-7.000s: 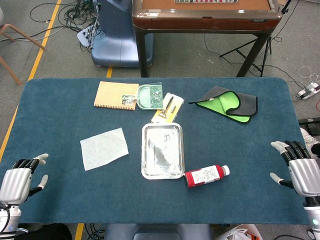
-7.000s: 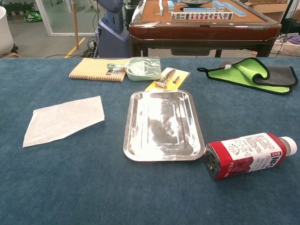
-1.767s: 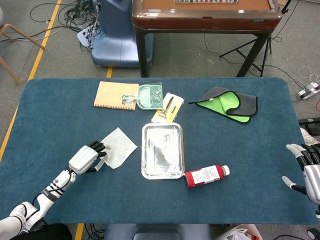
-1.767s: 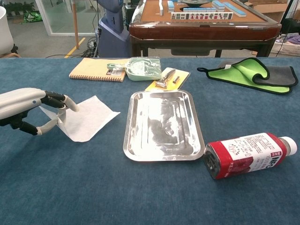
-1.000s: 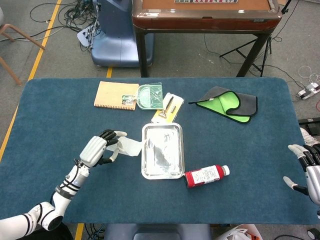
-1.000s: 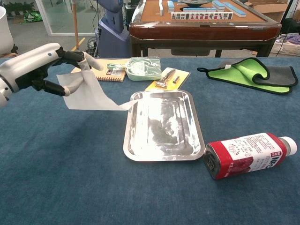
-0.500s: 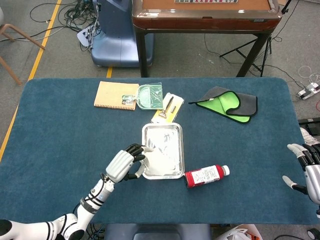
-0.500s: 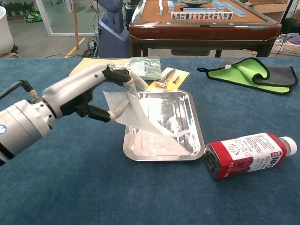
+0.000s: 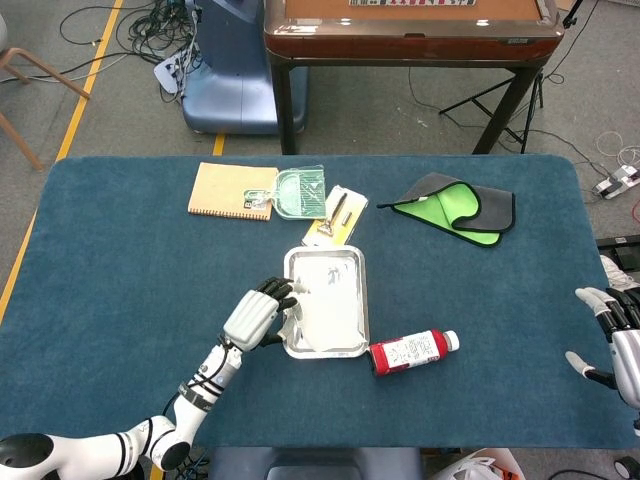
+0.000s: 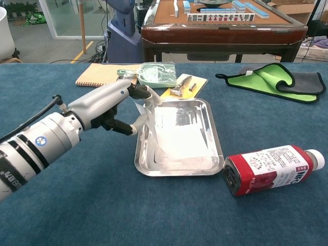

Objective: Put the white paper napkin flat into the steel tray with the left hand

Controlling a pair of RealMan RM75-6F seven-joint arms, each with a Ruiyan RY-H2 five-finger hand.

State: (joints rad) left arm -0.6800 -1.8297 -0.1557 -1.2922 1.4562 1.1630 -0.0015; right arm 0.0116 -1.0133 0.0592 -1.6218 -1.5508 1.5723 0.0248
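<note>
The white paper napkin [image 10: 179, 138] lies inside the steel tray [image 10: 216, 137], spread over most of its floor — thin, a little wrinkled, the metal showing faintly through it. Its left edge stands up along the tray's left wall, where the left hand [image 10: 114, 108] pinches it between thumb and fingers. The tray is a shallow rectangular pan with rounded corners and a rolled rim; it sits near the middle of the worktop [image 9: 110, 280], a little toward the near edge.

red bottle [image 10: 271, 169], small label print illegible
</note>
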